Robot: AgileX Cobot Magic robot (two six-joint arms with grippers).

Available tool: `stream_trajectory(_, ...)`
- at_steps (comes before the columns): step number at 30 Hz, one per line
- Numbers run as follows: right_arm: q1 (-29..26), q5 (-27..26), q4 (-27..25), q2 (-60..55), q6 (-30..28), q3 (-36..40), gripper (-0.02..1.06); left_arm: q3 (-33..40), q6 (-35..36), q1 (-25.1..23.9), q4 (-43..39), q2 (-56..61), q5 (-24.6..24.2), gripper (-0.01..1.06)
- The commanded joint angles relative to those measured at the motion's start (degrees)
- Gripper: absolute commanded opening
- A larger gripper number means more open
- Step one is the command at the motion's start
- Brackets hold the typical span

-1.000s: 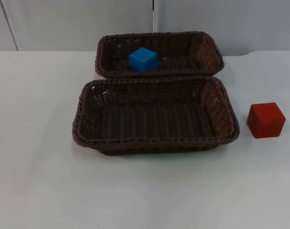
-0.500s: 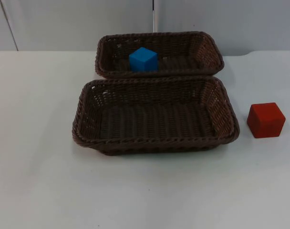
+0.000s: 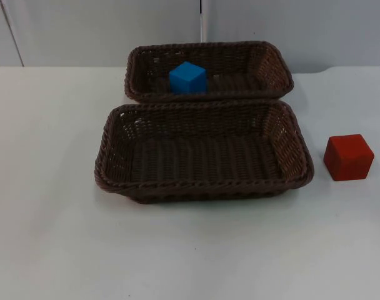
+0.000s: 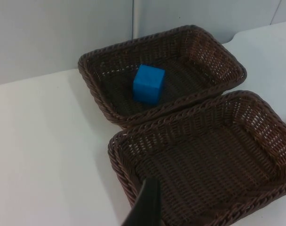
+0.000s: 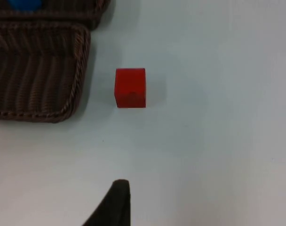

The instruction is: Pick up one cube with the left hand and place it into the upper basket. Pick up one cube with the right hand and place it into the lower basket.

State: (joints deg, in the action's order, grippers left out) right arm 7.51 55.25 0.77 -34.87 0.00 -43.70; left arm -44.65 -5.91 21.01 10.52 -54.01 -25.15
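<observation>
A blue cube [image 3: 188, 77] lies in the upper brown wicker basket [image 3: 209, 45], left of its middle. The lower basket [image 3: 202, 185] stands just in front of it, and its woven floor is bare. A red cube [image 3: 347, 157] sits on the white table to the right of the lower basket. In the left wrist view, my left gripper [image 4: 145, 207] hangs above the lower basket's rim [image 4: 115, 155], well short of the blue cube [image 4: 148, 83]. In the right wrist view, my right gripper [image 5: 112, 205] is high over bare table, apart from the red cube [image 5: 130, 87].
The two baskets touch along their long sides. The grey partition wall [image 3: 115, 25] closes off the table behind the upper basket. White table top [image 3: 190, 250] stretches in front of and to the left of the baskets.
</observation>
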Motion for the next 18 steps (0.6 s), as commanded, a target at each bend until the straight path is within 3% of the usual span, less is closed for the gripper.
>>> stream_trajectory(1, -0.4, -1.1, 0.0, -3.3, 0.0, -1.7, 1.05, 0.3, 0.5, 0.2, 0.5, 0.4, 0.2, 0.8)
stream_trajectory(5, -0.4, -1.1, -2.5, -11.7, -1.3, -6.2, 1.05, 0.3, 0.5, 0.2, 0.5, 0.4, 0.2, 0.8)
stream_trajectory(18, -0.4, -0.4, -2.6, -30.3, -1.4, -14.5, 1.05, 0.3, 0.5, 0.2, 0.4, 0.4, 0.2, 0.8)
